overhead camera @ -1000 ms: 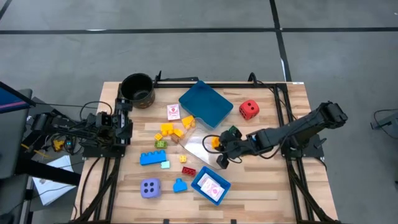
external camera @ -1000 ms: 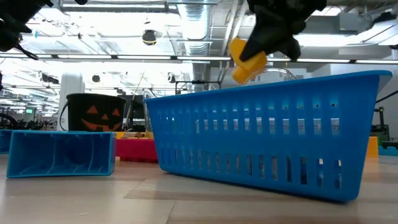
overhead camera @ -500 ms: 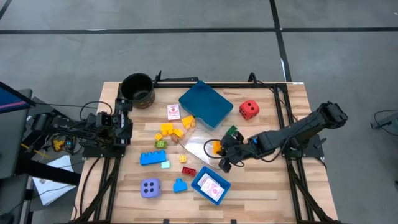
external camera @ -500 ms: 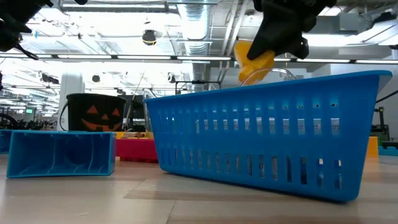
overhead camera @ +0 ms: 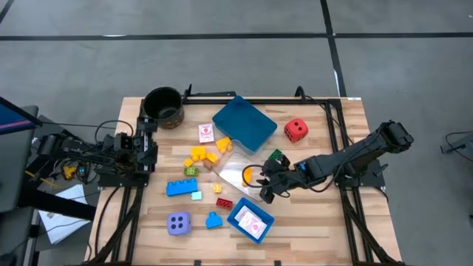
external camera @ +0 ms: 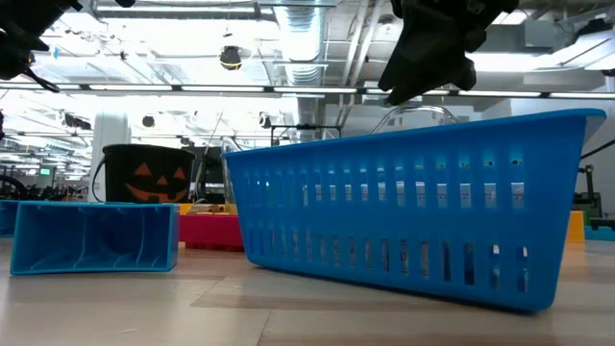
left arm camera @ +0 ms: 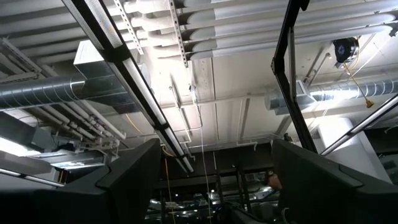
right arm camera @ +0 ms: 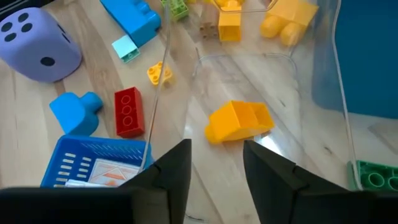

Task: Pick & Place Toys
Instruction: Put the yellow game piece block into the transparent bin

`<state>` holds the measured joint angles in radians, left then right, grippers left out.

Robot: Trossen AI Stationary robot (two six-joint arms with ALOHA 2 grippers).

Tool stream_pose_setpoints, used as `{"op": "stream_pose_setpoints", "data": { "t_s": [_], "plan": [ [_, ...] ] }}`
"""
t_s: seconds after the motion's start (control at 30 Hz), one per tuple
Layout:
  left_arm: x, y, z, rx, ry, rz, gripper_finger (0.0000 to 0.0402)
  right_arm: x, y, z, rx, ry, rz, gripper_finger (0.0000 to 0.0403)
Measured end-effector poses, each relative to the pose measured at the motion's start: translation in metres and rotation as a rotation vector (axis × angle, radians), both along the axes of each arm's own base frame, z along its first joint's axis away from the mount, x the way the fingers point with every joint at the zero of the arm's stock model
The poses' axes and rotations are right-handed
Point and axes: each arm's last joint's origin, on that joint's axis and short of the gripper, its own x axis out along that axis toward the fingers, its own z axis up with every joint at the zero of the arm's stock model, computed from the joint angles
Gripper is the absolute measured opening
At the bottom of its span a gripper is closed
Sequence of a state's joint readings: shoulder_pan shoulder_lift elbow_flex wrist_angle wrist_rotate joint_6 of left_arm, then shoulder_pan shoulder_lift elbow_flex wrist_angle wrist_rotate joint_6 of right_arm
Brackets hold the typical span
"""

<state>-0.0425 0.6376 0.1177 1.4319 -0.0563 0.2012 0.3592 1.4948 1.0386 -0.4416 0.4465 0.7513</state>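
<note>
A yellow brick [right arm camera: 239, 121] lies on its side on the floor of a clear plastic tray [right arm camera: 323, 93], just beyond my right gripper [right arm camera: 216, 152]. That gripper hangs open above the tray's near end [overhead camera: 262, 185], with nothing between its fingers. In the low view the gripper [external camera: 423, 58] shows above a blue basket wall that hides the brick. More yellow bricks [overhead camera: 203, 155], a blue brick [overhead camera: 179, 187], a red brick [overhead camera: 225, 202] and a lavender die [overhead camera: 178, 222] lie on the table. My left gripper [overhead camera: 144, 144] waits open at the table's left edge, pointing up.
A large blue tray [overhead camera: 244, 123] stands at the far middle, with a red die [overhead camera: 295, 131] to its right. A dark round pot [overhead camera: 162, 107] is at the far left. A small blue basket [overhead camera: 250, 220] with a card sits near the front. A green brick [overhead camera: 276, 156] lies beside my right arm.
My right gripper has opened and let go of the yellow brick. The brick has dropped from between the fingers into the clear tray and now lies on its floor. The arm itself has stayed about where it was.
</note>
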Motion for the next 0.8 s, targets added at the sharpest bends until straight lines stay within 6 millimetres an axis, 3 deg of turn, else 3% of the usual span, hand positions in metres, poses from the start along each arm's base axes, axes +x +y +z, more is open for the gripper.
{"op": "stream_pose_setpoints", "data": {
  "t_s": [0.53, 0.7, 0.8],
  "plan": [
    [0.005, 0.000, -0.004, 0.037, 0.063, 0.041, 0.0301, 0.000, -0.002, 0.000, -0.031, 0.007, 0.011, 0.0141],
    [0.016, 0.000, -0.010, 0.109, 0.225, 0.126, 0.0301, 0.002, -0.006, 0.000, -0.045, 0.012, 0.016, 0.0141],
    [0.033, 0.003, -0.012, 0.111, 0.466, 0.161, 0.0301, 0.003, -0.009, 0.000, -0.054, 0.018, 0.026, 0.0139]
  ]
}}
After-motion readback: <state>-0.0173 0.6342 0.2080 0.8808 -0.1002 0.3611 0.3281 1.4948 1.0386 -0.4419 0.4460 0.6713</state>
